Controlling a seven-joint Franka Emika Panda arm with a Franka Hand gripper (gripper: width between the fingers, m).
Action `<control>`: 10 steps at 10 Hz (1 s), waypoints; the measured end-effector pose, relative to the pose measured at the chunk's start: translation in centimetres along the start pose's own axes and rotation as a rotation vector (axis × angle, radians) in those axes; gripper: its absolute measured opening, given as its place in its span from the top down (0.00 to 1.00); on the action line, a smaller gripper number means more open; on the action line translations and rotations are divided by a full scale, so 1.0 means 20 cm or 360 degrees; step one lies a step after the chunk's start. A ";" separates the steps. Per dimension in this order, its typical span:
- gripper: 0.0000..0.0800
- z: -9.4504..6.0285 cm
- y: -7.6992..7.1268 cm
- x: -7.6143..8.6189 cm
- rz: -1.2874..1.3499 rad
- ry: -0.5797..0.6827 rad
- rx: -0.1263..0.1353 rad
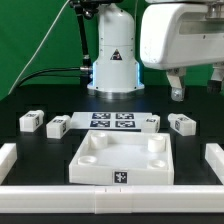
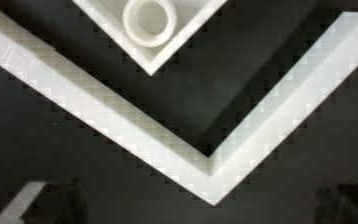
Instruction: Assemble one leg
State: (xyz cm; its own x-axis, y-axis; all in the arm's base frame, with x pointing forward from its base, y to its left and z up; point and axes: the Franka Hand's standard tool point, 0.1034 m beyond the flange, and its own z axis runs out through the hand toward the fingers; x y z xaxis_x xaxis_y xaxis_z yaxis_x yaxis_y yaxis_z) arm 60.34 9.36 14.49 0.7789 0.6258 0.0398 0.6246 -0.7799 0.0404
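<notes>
Several small white legs with square markers lie on the black table in the exterior view: two at the left (image 1: 31, 121) (image 1: 58, 126) and two at the right (image 1: 150, 122) (image 1: 182, 124). The large white square tray (image 1: 90, 168) with corner sockets sits in front of them. My gripper (image 1: 196, 88) hangs high at the exterior view's right, above the front right corner of the white rail, open and empty. In the wrist view its fingers (image 2: 23, 205) stand wide apart with nothing between them (image 2: 190, 212). Below are one tray corner with a round socket (image 2: 149, 20) and a corner of the white rail (image 2: 208, 165). No leg shows there.
The marker board (image 1: 112, 121) lies between the leg pairs. The robot base (image 1: 114, 62) stands behind it with cables at the left. A low white rail (image 1: 110, 196) borders the table at the front and both sides.
</notes>
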 end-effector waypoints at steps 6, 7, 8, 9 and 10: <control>0.19 0.00 0.00 0.00 0.0002 0.0002 0.0002; 0.19 0.00 0.00 0.00 0.0002 0.0002 0.0002; 0.19 0.00 0.00 0.00 -0.0010 0.0004 0.0000; 0.19 0.01 -0.03 -0.03 -0.0095 0.0002 0.0000; 0.19 0.02 -0.06 -0.08 -0.0237 -0.0020 0.0000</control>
State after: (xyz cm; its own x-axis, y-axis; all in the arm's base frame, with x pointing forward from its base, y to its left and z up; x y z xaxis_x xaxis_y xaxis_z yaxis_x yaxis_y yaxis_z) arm 58.42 9.29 14.04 0.6784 0.7344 0.0207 0.7332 -0.6785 0.0449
